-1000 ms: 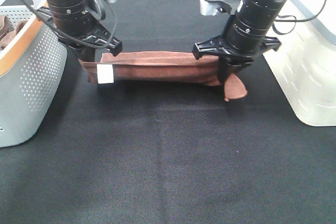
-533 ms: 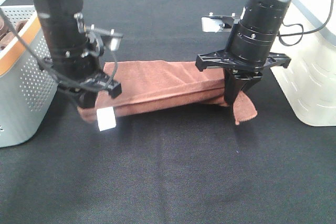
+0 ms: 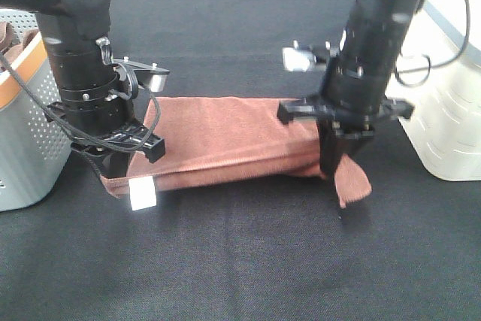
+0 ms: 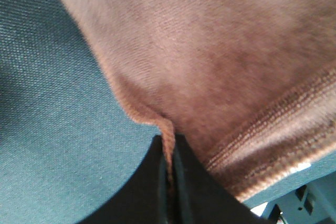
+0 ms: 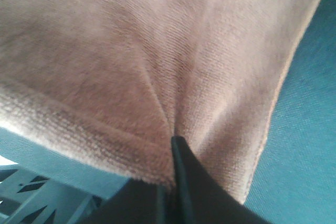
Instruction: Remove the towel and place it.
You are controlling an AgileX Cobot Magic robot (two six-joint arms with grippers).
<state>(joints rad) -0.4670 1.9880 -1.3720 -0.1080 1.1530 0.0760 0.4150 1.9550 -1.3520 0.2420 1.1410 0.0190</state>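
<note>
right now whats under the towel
The black table cover shows all around the towel and runs under it. Both end effectors, left and right, pinch its ends. Anything else beneath the cloth is covered.

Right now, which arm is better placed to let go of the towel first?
Probably the left: its gripper holds the towel low on the black mat, while the right gripper stands tilted.

The brown towel (image 5: 157,51) is pinched in the closed right gripper (image 5: 173,145), a crease running up from the fingertips. Dark cloth surface (image 5: 304,145) is seen beside the towel's hemmed edge.
</note>
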